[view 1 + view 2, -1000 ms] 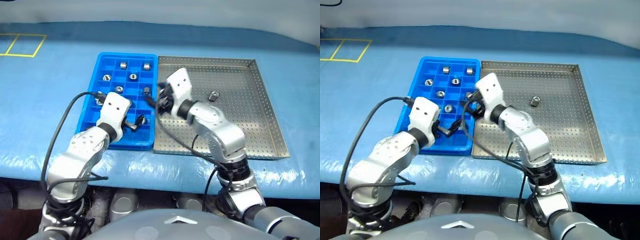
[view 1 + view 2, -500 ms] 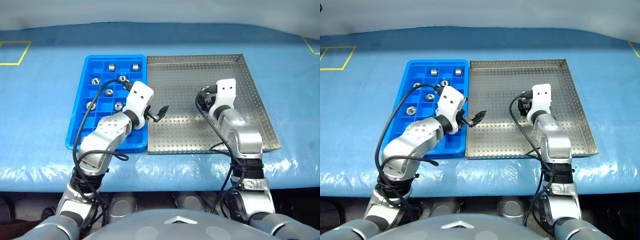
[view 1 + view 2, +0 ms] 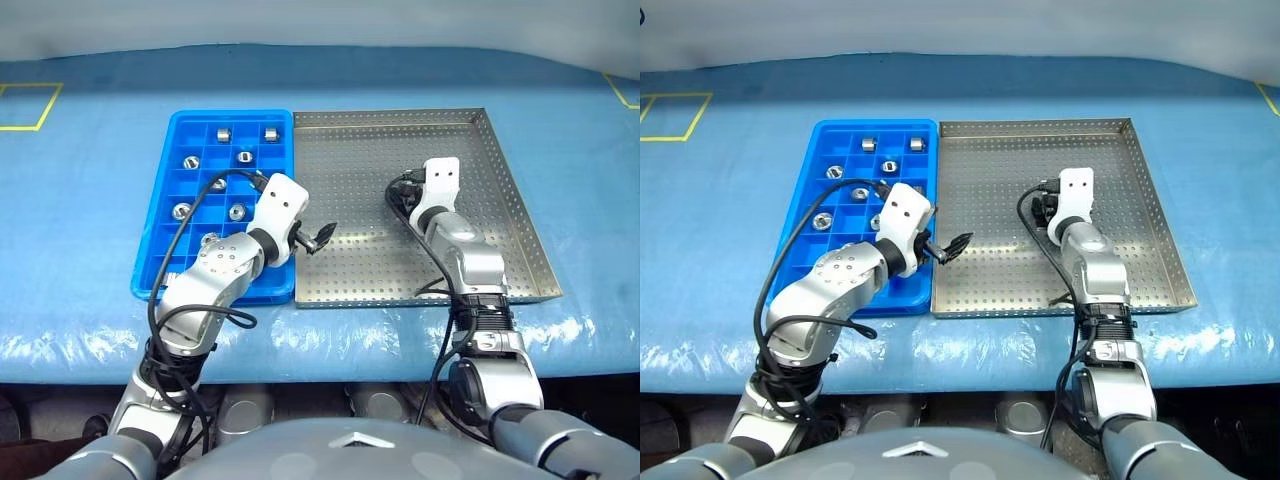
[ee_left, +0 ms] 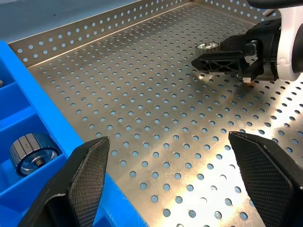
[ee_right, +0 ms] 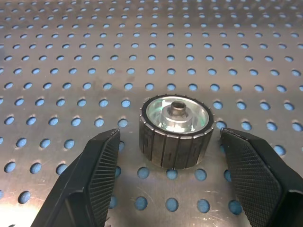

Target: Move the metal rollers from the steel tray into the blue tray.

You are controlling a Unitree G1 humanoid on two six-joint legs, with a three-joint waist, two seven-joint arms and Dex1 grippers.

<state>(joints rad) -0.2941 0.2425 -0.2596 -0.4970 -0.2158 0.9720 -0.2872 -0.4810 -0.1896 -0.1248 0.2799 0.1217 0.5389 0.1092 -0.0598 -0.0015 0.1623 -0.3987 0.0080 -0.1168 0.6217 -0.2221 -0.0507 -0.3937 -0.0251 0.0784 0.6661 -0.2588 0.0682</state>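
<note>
Last roller stands upright on the steel tray, between the wide-open fingers of the right end effector, nothing held: push in, centre, then close; left end effector open, empty

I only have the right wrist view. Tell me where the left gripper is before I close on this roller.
Observer: The left gripper hangs open over the steel tray's left part, just past the blue tray, well apart from the right gripper and its roller.
Operator: Give me the blue tray's position.
Observer: It lies on the robot's left of the steel tray, long sides together.
Operator: Count the rollers already in it.
Observer: At least seven rollers in compartments; the left arm covers some cells, so I cannot give a full count.
</note>
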